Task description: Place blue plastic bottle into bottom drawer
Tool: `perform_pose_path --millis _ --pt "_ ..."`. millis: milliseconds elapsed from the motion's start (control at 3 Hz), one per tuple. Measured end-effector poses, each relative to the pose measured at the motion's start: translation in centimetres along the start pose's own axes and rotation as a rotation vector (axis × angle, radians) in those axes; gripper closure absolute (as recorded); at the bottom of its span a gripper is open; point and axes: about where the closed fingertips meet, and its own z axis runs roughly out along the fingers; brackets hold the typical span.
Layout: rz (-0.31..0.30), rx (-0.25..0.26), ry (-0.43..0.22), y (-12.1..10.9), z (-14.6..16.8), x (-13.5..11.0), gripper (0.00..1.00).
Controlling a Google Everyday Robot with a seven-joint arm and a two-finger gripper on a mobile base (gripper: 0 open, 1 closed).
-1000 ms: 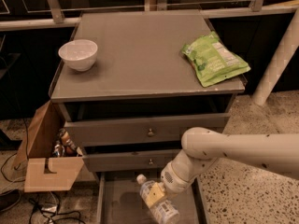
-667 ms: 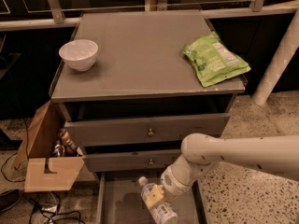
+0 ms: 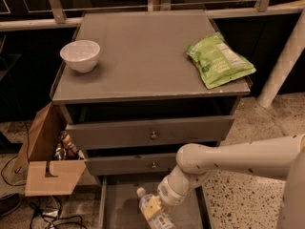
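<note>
Just changed: the gripper [image 3: 153,208] and the blue plastic bottle [image 3: 161,220] had sunk a little lower in front of the table [image 3: 143,56] than a second earlier, moving together.
Meaning for the task: the bottle was being lowered, not dropped; on that showing the placing was near its end, with release and withdrawal not yet done.
Gripper: low before the table's front, over the pulled-out bottom drawer [image 3: 116,209]; it seemed to be closed on the bottle's middle, though the lower edge of the view cut off part of the grasp.
Bottle: within the bottom drawer's outline, tilted, white cap toward the table's left side; whether it touched the drawer floor could not be told.
Bottom drawer: lowest of the table's three, open wide; a shallow grey tray with low walls and a flat, matte floor.
Upper drawers [image 3: 152,132]: two grey fronts just below the table's top, each with a small round knob.
Arm [image 3: 238,156]: a smooth, pale, rounded tube reaching in from the table's right.
Bottle material: clear thin plastic with a pale label; likely light and prone to roll.
On the table: a glossy white bowl [image 3: 80,55] at the left, a crinkled green snack bag [image 3: 219,61] at the right edge.
Beside the table: an open brown cardboard box [image 3: 47,175] at its left foot.
</note>
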Motion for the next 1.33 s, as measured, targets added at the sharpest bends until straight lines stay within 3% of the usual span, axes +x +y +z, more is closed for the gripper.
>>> perform_pose_path --millis 667,1000,1333 --pt "0.089 -0.05 0.041 -3.8 6.2 -0.3 1.0" --pt "0.093 -0.055 0.048 -3.8 6.5 -0.1 1.0" --pt "0.132 -0.096 0.063 -4.7 8.1 -0.6 1.0"
